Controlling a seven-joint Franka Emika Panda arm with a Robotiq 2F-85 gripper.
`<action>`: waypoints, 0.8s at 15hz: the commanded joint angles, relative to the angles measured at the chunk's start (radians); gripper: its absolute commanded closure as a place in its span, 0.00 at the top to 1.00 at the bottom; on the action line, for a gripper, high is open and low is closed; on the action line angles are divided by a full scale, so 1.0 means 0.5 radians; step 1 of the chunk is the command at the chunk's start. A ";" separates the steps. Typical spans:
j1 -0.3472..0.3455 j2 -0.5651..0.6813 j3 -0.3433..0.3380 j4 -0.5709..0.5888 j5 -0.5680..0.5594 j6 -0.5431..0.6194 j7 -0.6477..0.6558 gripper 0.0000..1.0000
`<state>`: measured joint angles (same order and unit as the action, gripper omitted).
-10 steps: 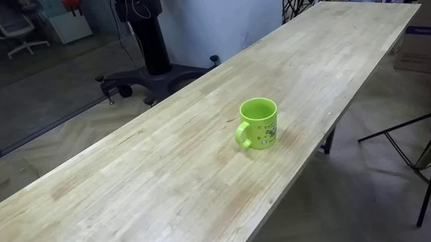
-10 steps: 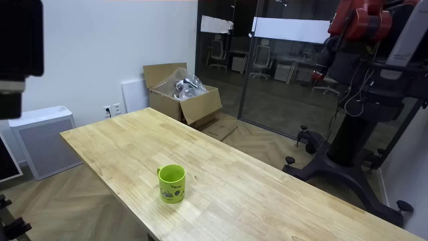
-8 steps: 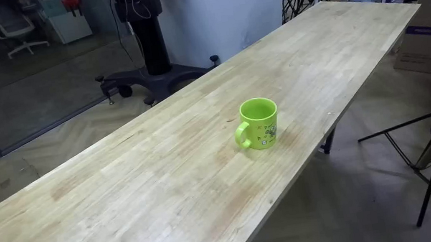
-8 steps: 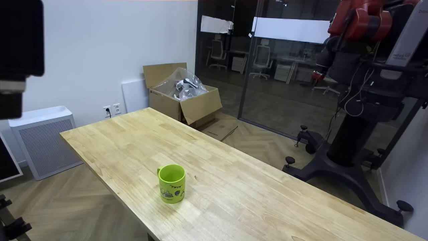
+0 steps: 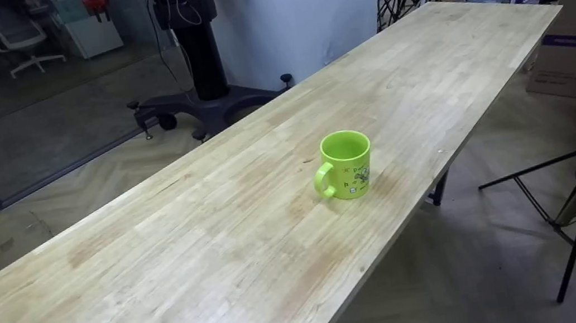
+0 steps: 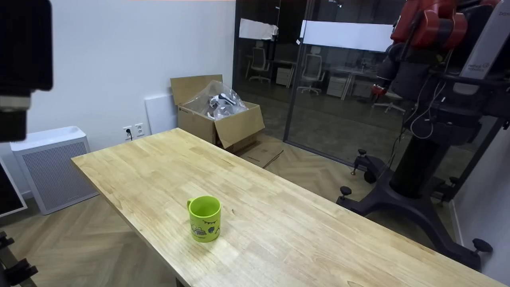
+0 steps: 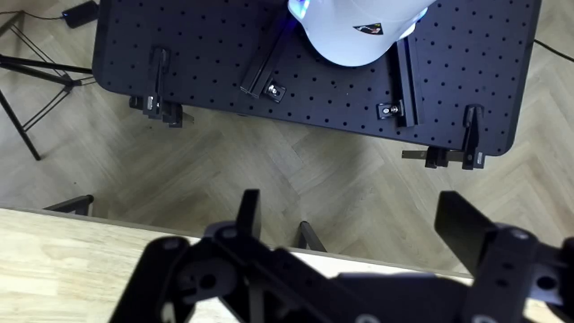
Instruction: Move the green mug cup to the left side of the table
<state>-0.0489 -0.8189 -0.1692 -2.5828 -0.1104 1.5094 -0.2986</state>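
Both exterior views: the green mug cup (image 5: 350, 169) stands upright on the table (image 5: 166, 257), nearer one long edge.
Wrist view: the gripper (image 7: 350, 199), jaws wide apart, grasps nothing; the green mug cup is out of frame, its bearing unclear.

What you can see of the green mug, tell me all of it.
The green mug is a glossy cylinder, perhaps ceramic, with a loop handle and printed drawings on its side. It stands upright on the wooden table, nearer one long edge; only the table touches it. Its visible inside is plain green.
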 commanded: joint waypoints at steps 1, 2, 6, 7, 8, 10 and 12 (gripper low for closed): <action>0.013 0.000 -0.009 0.003 -0.004 -0.003 0.008 1.00; 0.013 0.000 -0.009 0.003 -0.004 -0.003 0.008 1.00; -0.054 -0.004 0.017 -0.022 -0.042 0.456 0.176 1.00; -0.071 0.018 0.011 -0.020 -0.058 0.589 0.191 1.00; -0.088 0.057 -0.003 -0.008 -0.081 0.739 0.187 1.00; -0.128 0.127 -0.011 -0.009 -0.136 1.071 0.189 1.00; -0.173 0.229 -0.007 0.001 -0.191 1.428 0.207 1.00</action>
<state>-0.1111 -0.7741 -0.1741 -2.5971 -0.1622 2.0397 -0.2370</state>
